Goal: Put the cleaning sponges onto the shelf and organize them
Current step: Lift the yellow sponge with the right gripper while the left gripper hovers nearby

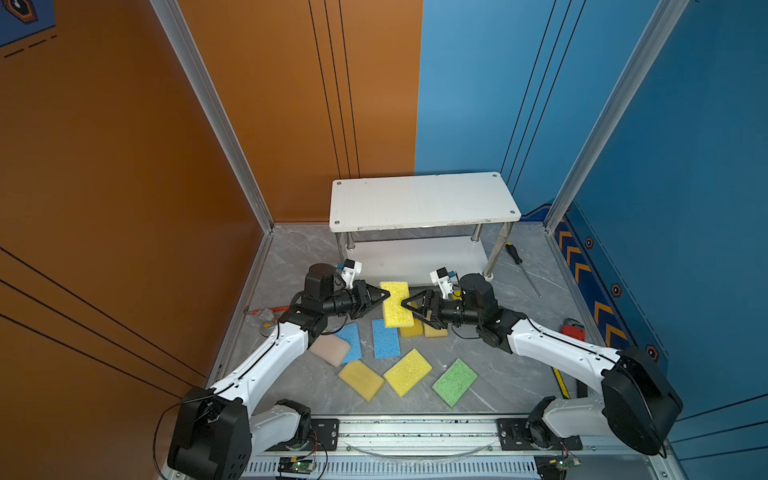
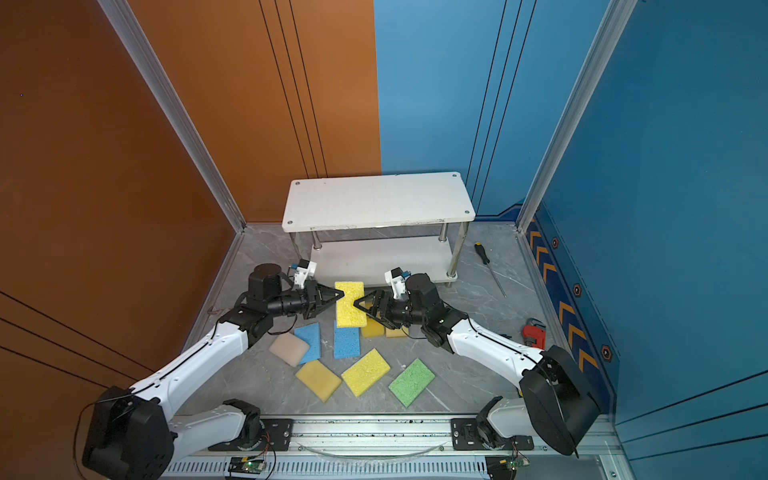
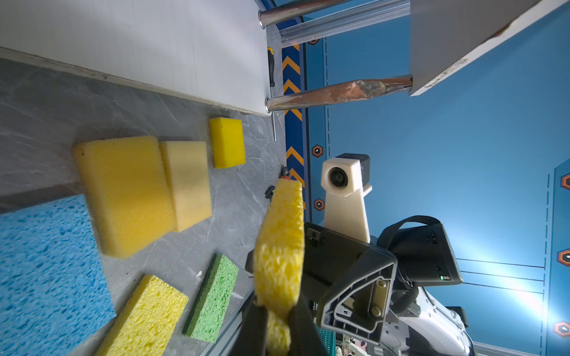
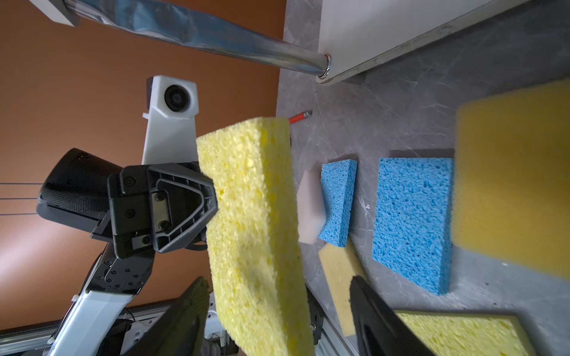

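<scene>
left gripper point(image 1: 386, 294): jaws pinching one long edge of the held yellow sponge point(image 1: 395, 309), foam squeezed thin between the fingers point(image 3: 253, 333) in the left wrist view.
right gripper point(image 1: 406, 305): jaws spread wide, straddling the opposite edge of the same sponge; contact unclear.
held yellow sponge: off the table point(image 1: 498, 374), broad face up, between both grippers, in front of the shelf point(image 1: 424, 199).
shelf: at the back of the table, beyond both grippers.
under the held sponge: deep yellow sponge point(image 1: 411, 331) touching pale tan sponge point(image 1: 436, 331), both flat on the table.
blue sponge point(image 1: 352, 338): flat, with whitish-pink sponge point(image 1: 330, 350) overlapping its corner; second blue sponge point(image 1: 385, 338) just beside.
front row: dull yellow sponge point(image 1: 360, 379), bright yellow sponge point(image 1: 408, 371), green sponge point(image 1: 455, 381), apart from one another.
off to the right: screwdriver point(image 1: 515, 254) beside a shelf leg, red wrench point(image 1: 573, 330) near the wall.
</scene>
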Robot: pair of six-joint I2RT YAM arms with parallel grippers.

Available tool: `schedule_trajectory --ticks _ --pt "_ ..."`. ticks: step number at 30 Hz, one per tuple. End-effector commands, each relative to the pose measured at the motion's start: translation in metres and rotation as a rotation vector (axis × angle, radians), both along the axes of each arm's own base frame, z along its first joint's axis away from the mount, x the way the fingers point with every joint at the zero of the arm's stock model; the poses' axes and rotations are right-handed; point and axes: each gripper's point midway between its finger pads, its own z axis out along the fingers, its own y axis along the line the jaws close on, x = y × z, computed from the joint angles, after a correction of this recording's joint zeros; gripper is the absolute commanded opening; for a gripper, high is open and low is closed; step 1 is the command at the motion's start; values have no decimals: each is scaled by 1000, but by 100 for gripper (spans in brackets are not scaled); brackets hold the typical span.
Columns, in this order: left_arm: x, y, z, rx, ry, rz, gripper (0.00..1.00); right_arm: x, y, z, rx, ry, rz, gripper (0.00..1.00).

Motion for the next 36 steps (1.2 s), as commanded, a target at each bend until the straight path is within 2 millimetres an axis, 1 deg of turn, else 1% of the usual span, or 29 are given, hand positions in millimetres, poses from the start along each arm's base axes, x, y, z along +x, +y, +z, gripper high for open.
schedule_trajectory --ticks 1,2,5,9,13,15,17,22,26,31,32,33,34,36 --pt "4 -3 19 -59 -44 -14 12 -3 13 23 93 -26 43 70" --pt "5 -4 21 -59 -49 -16 12 -13 21 22 92 -22 72 68" --pt "6 -1 20 -57 -55 -8 12 -15 22 22 94 -17 71 61" --pt "8 7 10 -46 -39 19 12 -17 20 21 95 -8 63 55" --pt "8 10 8 -44 -39 24 12 -17 15 20 88 -10 44 47" --pt "9 10 10 -45 -41 24 12 -16 13 19 86 -9 37 46" --pt "10 9 11 -46 -44 21 12 -16 12 18 82 -7 32 43" --pt "8 10 10 -20 -45 12 12 -15 4 13 71 -5 6 39" --pt "6 9 7 3 -41 -2 12 -14 -1 11 63 -2 -10 28" --pt "6 9 7 9 -38 2 12 -12 -1 9 55 -1 -20 22" --pt "6 10 7 14 -41 1 15 -11 -1 9 53 -2 -23 21" --pt "6 9 7 22 -40 -2 21 -10 -1 8 49 -2 -24 20" --pt "6 11 7 36 -38 -1 32 -9 -1 8 49 -4 -28 20" --pt "4 13 5 75 -37 -4 46 -7 -1 8 46 -6 -39 20"
